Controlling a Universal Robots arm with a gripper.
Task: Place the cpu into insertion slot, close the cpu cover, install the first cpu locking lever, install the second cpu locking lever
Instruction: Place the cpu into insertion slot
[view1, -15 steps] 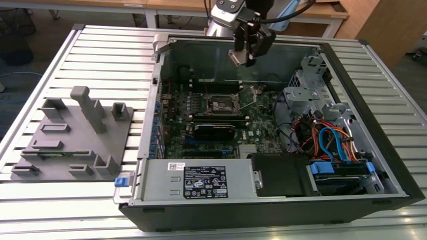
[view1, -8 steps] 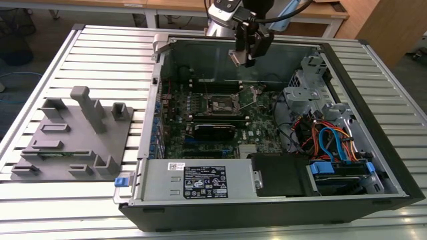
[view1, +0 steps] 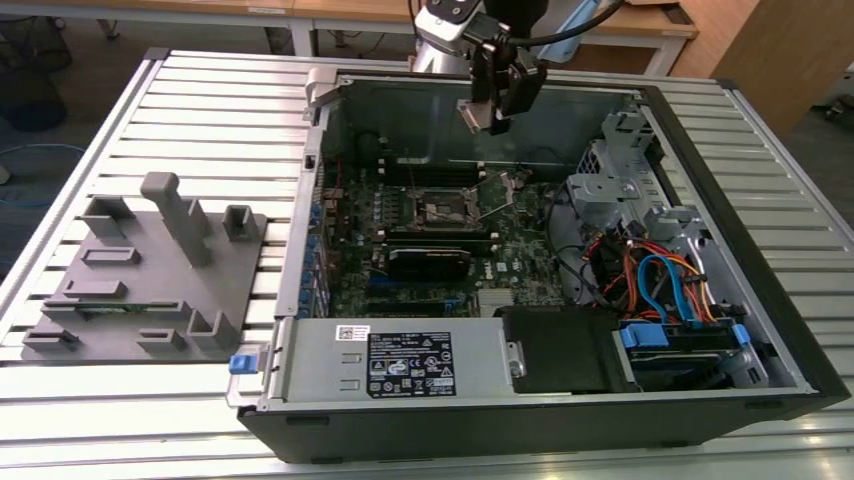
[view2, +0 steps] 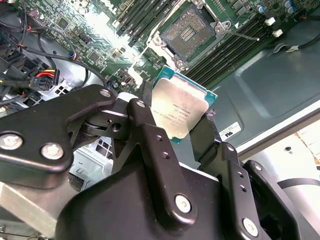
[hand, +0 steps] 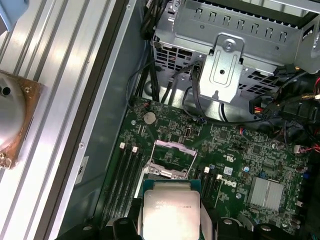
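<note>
My gripper (view1: 489, 118) hangs over the far side of the open computer case and is shut on the cpu (view2: 177, 112), a flat silver-topped square chip held by two opposite edges between the black fingers (view2: 145, 107). The same cpu (hand: 170, 212) shows in the first wrist view, face up between the fingers. Below it on the green board lies the insertion slot (view1: 446, 211), a dark square socket with a silver rim (view2: 189, 31), uncovered and with nothing in it. The cpu cover (hand: 172, 148) stands swung up at the slot's right edge. The chip is well above the slot, not touching it.
A black rectangular block (view1: 427, 262) lies just in front of the slot. A silver drive cage (view1: 625, 190) and bundled cables (view1: 654, 280) fill the exterior view's right of the case. A grey fixture tray (view1: 147, 270) rests on the slatted table at the left.
</note>
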